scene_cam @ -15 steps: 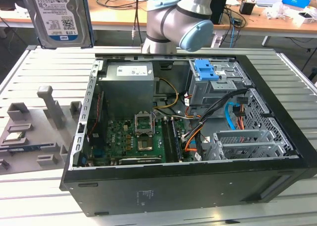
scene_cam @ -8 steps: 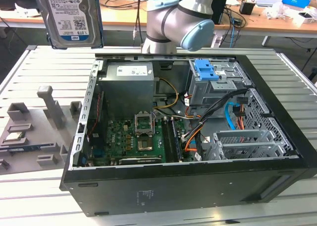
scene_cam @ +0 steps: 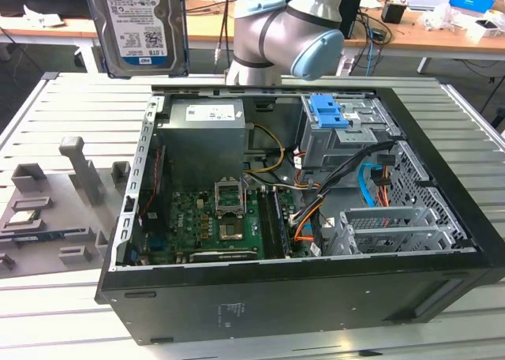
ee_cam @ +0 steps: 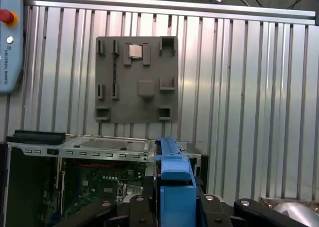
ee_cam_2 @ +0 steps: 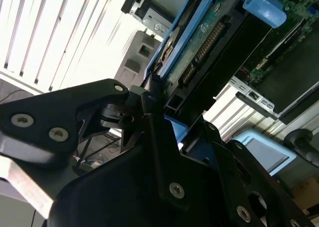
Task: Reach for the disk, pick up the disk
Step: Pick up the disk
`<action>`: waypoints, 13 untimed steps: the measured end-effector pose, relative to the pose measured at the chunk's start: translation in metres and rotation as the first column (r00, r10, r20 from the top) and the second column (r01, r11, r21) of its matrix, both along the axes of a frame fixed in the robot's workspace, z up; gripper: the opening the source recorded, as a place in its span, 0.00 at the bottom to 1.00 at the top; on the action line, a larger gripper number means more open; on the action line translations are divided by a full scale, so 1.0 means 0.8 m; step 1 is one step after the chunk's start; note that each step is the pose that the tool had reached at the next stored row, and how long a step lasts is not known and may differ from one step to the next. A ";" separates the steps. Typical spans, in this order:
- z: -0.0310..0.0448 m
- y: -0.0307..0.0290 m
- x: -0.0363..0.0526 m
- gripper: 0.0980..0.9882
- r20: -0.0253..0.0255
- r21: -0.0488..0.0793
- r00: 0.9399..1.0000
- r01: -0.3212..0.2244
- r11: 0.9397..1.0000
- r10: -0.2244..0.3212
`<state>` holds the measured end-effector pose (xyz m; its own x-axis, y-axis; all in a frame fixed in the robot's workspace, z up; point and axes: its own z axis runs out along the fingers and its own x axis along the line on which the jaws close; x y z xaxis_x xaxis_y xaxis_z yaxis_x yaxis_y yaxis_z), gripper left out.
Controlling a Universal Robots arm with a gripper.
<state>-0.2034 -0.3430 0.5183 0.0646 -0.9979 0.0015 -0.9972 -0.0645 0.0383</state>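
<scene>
The disk [scene_cam: 134,24], a silver-grey hard drive with a white-and-blue label and blue rails, hangs upright high above the slatted table at the exterior view's left, well clear of the computer case. In the second wrist view the disk [ee_cam_2: 199,43] is seen edge-on, its connector side showing, with my gripper [ee_cam_2: 159,95] shut on it. In the first wrist view the disk's blue rail [ee_cam: 174,179] stands between the black fingers [ee_cam: 137,207] of my gripper [ee_cam: 175,202].
The open computer case [scene_cam: 300,289] lies on the table with its motherboard, cables and a blue caddy [scene_cam: 327,111] in the drive bay. A grey fixture plate [scene_cam: 59,210] holding a small square chip [scene_cam: 24,216] lies at the exterior view's left. The arm's base and shoulder stand behind the case.
</scene>
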 end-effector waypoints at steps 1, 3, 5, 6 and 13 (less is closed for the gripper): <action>0.0000 0.0000 0.005 0.30 0.000 0.000 1.000 0.000 1.000 0.000; 0.0000 0.0000 0.012 0.30 0.000 0.000 1.000 0.000 1.000 0.000; 0.0000 0.0000 0.026 0.30 0.000 0.000 1.000 0.000 1.000 0.000; 0.0000 0.0000 0.032 0.30 0.000 0.000 1.000 0.000 1.000 0.000; 0.0000 0.0000 0.060 0.30 0.000 0.000 1.000 0.000 1.000 0.000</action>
